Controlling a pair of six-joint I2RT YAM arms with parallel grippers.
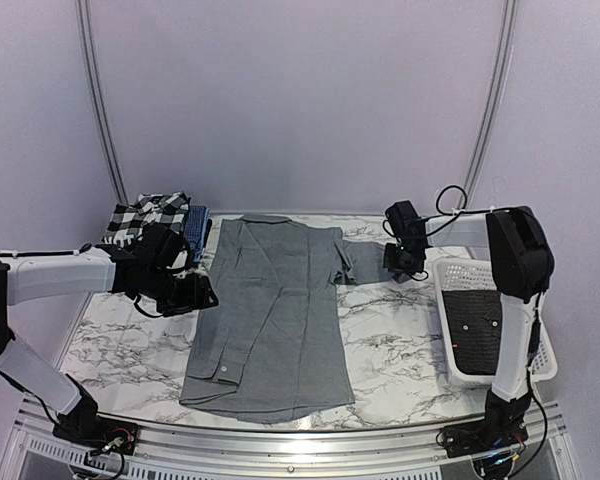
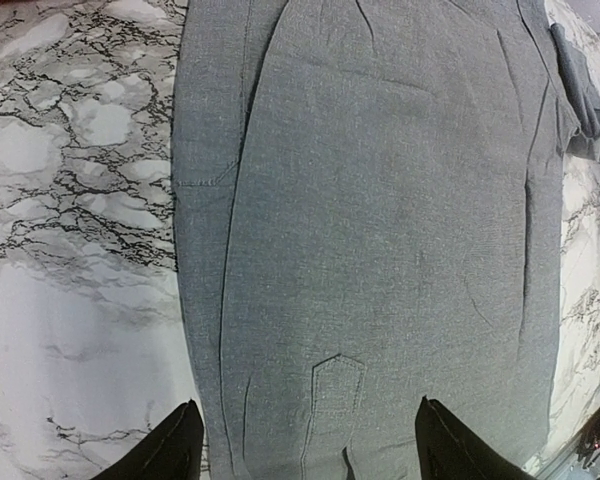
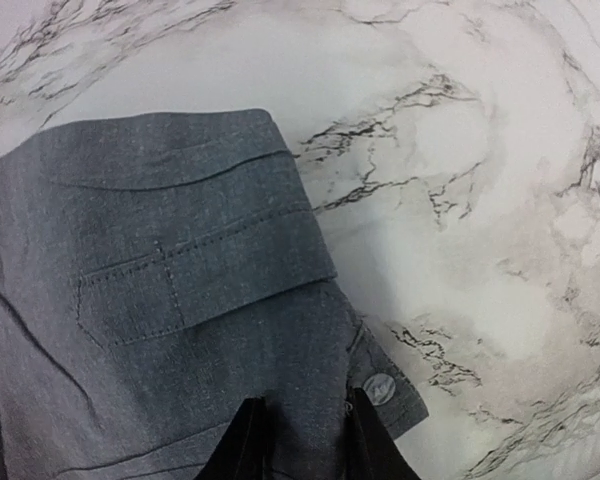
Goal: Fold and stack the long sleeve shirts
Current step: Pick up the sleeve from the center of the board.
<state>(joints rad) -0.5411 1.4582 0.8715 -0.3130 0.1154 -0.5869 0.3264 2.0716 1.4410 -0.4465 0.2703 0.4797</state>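
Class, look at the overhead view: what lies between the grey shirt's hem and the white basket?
Only bare marble tabletop; the top external view shows the grey shirt and white basket lying apart.

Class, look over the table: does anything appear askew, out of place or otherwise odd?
One thing. The grey shirt lies flat, yet one sleeve sticks out sideways, away from the body. Its cuff looks folded over itself under the right gripper, whose jaws stand narrow. Nothing else stands out.
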